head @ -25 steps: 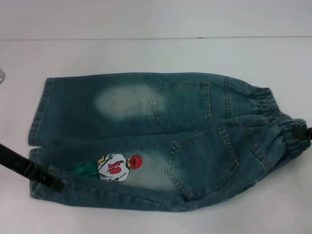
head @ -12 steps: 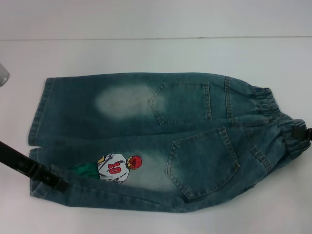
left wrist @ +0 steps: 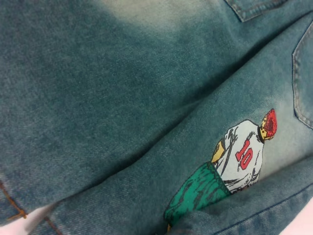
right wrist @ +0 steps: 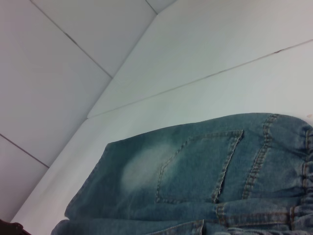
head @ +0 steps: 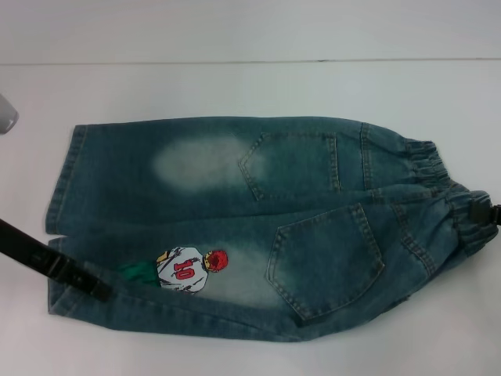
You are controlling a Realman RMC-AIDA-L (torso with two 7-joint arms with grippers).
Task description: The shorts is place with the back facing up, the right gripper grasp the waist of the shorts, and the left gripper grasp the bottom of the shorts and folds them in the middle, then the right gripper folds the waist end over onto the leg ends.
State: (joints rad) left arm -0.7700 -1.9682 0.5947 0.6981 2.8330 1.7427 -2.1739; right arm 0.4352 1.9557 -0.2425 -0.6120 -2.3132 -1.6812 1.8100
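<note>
The black two-finger left gripper (head: 92,288), on its long black arm (head: 31,254), reached in low from the robot's left side, slanting down toward the near-left part of the workspace. Its fingertips sat partly open at the end of the arm, over the cuff of the jeans. The black two-finger right gripper (head: 484,213) showed only as a small dark tip at the far right edge of the head view, with the state of its fingers not discernible.
</note>
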